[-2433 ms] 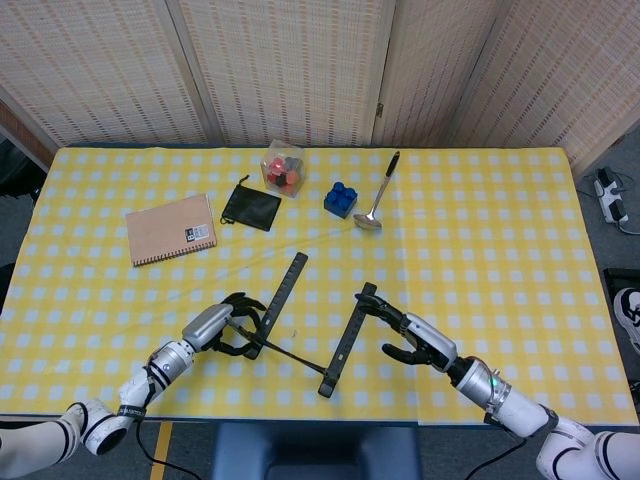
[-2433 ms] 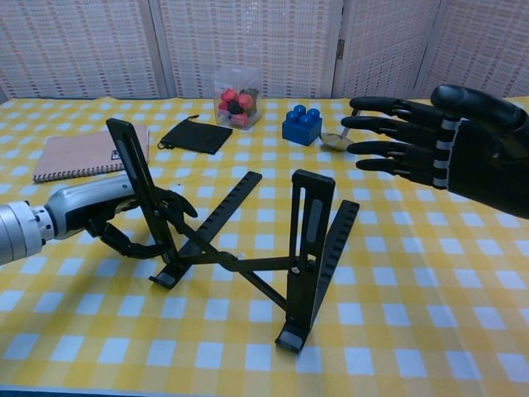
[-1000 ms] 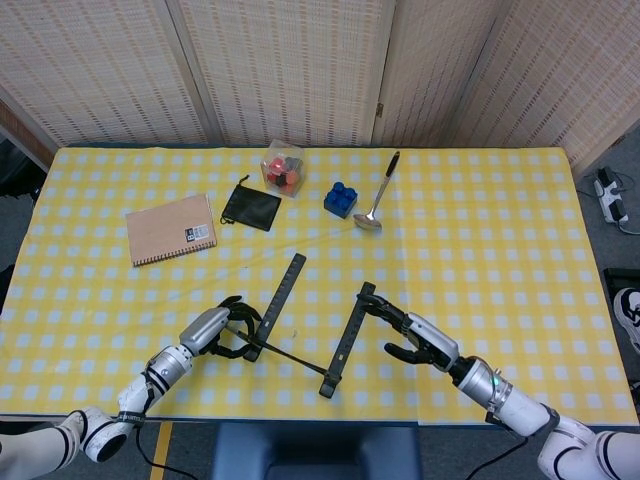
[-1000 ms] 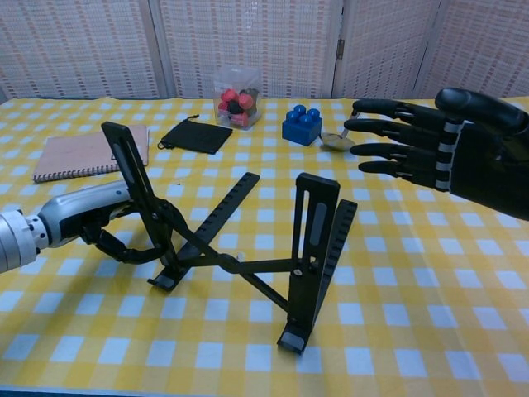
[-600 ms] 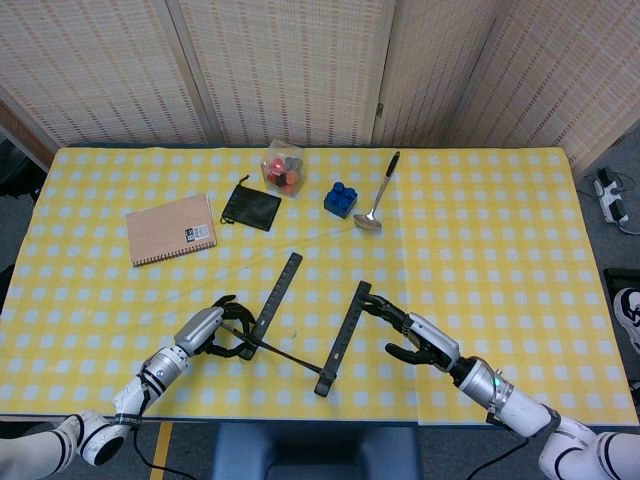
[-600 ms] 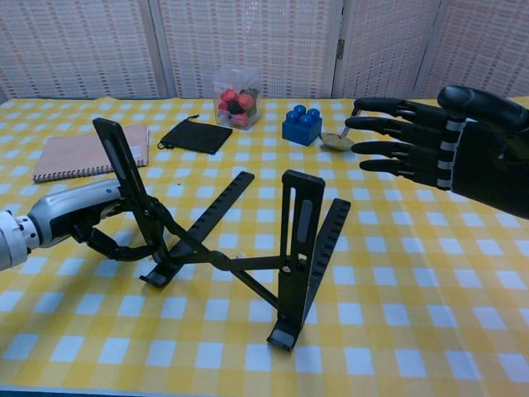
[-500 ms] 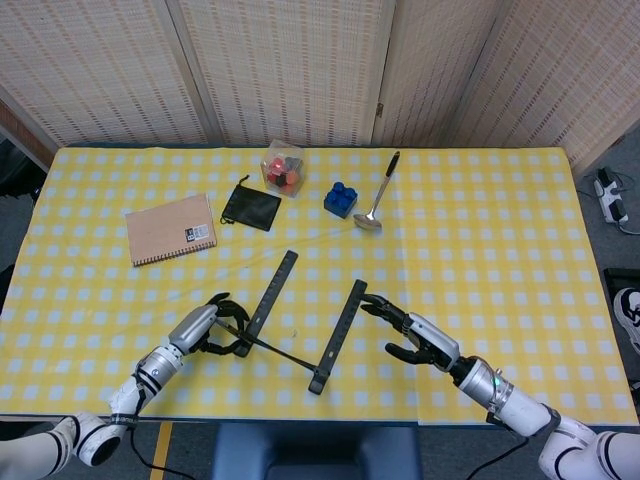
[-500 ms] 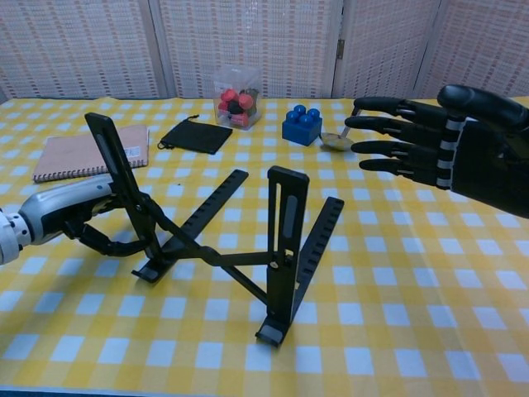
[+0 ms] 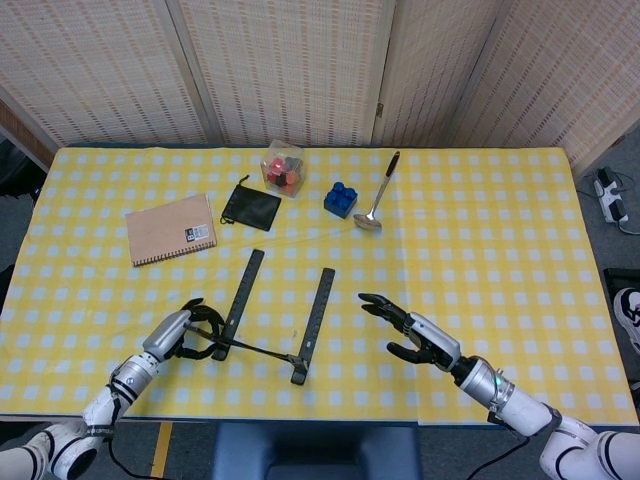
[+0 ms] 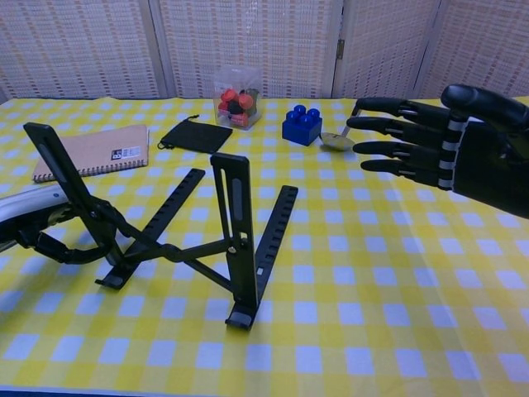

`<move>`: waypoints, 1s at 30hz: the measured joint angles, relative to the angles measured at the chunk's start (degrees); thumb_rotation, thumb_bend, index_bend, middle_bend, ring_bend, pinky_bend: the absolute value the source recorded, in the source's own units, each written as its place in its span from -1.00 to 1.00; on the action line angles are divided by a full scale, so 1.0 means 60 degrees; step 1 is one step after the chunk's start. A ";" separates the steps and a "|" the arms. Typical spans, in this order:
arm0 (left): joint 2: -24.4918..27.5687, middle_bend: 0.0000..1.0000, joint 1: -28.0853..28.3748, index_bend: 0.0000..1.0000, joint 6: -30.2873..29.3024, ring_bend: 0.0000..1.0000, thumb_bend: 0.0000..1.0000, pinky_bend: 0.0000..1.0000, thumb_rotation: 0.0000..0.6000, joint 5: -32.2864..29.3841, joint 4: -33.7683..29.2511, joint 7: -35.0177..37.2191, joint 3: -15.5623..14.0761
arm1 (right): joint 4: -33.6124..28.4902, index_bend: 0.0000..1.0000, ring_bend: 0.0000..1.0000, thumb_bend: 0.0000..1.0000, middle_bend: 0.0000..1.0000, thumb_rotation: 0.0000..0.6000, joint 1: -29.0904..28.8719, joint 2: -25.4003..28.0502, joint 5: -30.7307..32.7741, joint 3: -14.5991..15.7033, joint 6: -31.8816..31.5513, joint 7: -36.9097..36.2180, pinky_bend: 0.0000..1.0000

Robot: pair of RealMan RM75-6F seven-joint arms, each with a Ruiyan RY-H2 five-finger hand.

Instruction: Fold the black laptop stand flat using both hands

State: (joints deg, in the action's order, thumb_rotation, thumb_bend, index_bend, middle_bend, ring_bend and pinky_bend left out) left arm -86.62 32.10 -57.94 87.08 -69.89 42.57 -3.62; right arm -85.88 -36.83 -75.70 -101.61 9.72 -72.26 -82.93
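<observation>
Laptop stand (image 10: 231, 240) in left hand (image 9: 175, 335)

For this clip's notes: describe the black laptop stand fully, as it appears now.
The black laptop stand is still unfolded: two long slotted base rails lie on the yellow checked tablecloth, joined by thin crossing bars, with two support arms raised from them. It looks like matte metal or plastic. It stands near the table's front edge, left of centre. The left hand grips its left side; the right hand is spread open, clear of it.
</observation>
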 measured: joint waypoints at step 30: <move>-0.0091 -0.29 0.0036 0.11 0.0131 -0.63 0.18 -0.91 1.00 0.0241 0.0121 0.0258 0.0051 | -0.0006 -1.00 -0.90 -0.32 -0.96 -0.10 0.0075 -0.0009 0.0018 0.0030 -0.0049 0.0041 -1.00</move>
State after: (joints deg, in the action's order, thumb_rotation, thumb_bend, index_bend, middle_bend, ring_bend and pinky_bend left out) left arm -87.17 32.32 -57.16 88.53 -69.16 44.12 -3.31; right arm -85.91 -36.38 -75.76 -101.50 9.90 -72.56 -82.69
